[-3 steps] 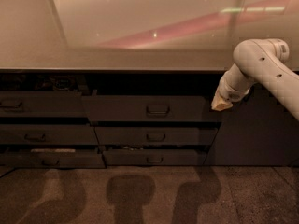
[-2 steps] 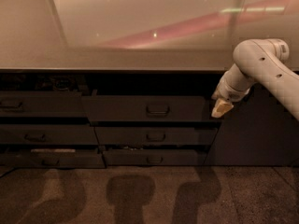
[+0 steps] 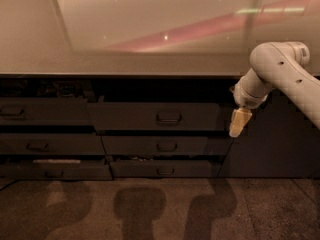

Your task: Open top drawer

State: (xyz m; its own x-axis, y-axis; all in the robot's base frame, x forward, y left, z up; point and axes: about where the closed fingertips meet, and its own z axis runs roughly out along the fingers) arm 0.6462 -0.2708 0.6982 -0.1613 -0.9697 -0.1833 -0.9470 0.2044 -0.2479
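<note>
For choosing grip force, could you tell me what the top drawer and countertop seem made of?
The top drawer: likely painted metal or laminate, matte dark grey, no glare. The countertop: smooth, glossy, reflecting light streaks; material unclear. The gripper hangs just right of the drawer.

The gripper (image 3: 236,131) hangs just right of the top drawer (image 3: 150,117).

Arm (image 3: 280,66) cut off at right edge, pincer (image 3: 235,131) beside right end of top drawer (image 3: 130,117)

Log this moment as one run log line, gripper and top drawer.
gripper: pointing down beside right end of top drawer front | central pull handle: not gripped | contact with drawer: cannot tell
</note>
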